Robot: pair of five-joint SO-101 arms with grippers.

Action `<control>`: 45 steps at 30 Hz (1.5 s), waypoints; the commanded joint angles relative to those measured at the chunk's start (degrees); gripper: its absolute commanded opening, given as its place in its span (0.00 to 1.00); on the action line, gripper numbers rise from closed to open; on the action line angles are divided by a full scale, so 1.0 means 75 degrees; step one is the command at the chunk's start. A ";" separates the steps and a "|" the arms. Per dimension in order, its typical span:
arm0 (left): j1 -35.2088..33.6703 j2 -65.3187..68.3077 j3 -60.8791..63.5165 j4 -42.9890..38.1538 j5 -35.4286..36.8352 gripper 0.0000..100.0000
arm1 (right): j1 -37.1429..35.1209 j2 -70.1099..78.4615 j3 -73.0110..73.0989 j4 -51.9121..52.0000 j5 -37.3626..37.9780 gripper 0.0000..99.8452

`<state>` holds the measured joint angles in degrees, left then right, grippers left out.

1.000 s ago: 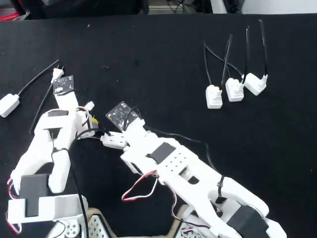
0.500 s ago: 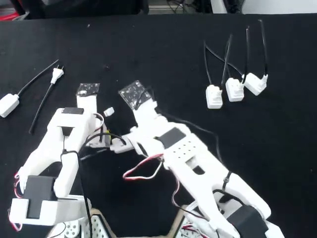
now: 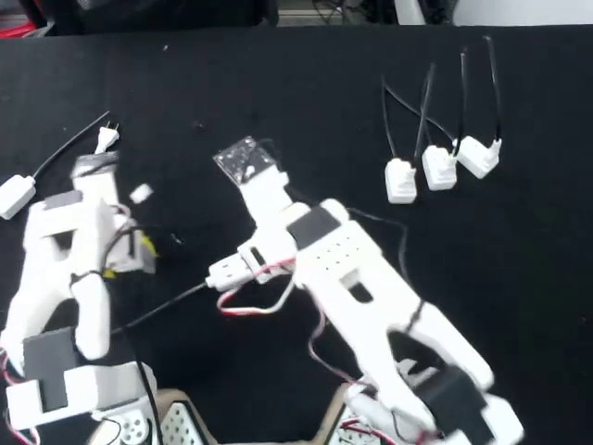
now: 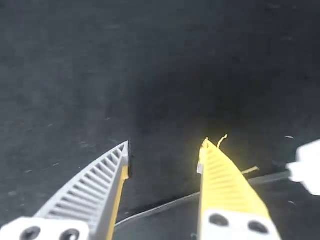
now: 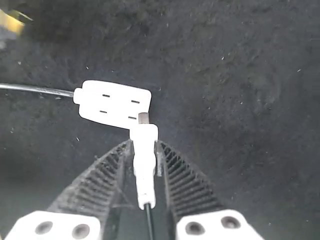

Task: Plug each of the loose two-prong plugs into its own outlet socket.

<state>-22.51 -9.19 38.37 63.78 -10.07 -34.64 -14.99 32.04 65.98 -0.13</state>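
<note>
My right gripper (image 5: 144,152) is shut on a white two-prong plug (image 5: 144,165), whose black cable runs back between the fingers. A metal prong lies over the near edge of a white outlet socket (image 5: 112,106) flat on the black table; I cannot tell whether it sits in a slot. From above, the right gripper (image 3: 243,269) holds the plug at the socket (image 3: 225,273) at the table's middle. My left gripper (image 4: 162,150) is open over bare cloth, and in the high view the left gripper (image 3: 139,248) stands to the left of the socket. Another loose plug (image 3: 107,138) lies at far left.
Three white sockets (image 3: 438,167) with plugs and black cables sit at the back right. One more white socket (image 3: 17,196) lies at the left edge. A black cable (image 3: 162,304) trails from the middle socket toward the arm bases.
The left arm has swung left, away from the middle socket, and its gripper now stands apart from it. The right arm has turned and still holds the plug at the socket.
</note>
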 commanded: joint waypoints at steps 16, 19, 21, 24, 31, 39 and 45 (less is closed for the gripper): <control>-0.0170 -0.3739 0.4097 -0.2719 0.0047 0.23 | -0.0082 0.4800 -0.6582 0.4009 -0.0070 0.01; -0.0170 -0.3634 0.4073 -0.2731 0.0047 0.23 | -0.0164 0.5269 -0.7109 0.4290 -0.0328 0.01; -0.0170 -0.3610 0.4062 -0.2731 0.0047 0.23 | -0.0293 0.5445 -0.7238 0.4302 -0.0445 0.01; -0.0182 -0.3610 0.4062 -0.2731 0.0047 0.23 | -0.0445 0.5667 -0.7226 0.4255 -0.0586 0.01; -0.0182 -0.3610 0.4062 -0.2708 0.0047 0.23 | -0.0445 0.6171 -0.7215 0.4161 -0.0598 0.01; -0.0182 -0.3645 0.4062 -0.2708 0.0047 0.23 | -0.0445 0.6570 -0.7203 0.4032 -0.1043 0.01; -0.0182 -0.3669 0.4062 -0.2684 0.0047 0.23 | -0.0422 0.6605 -0.7191 0.4232 -0.1536 0.01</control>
<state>-24.44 -36.00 69.67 43.91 -10.33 -37.36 33.54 -21.05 97.71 -9.98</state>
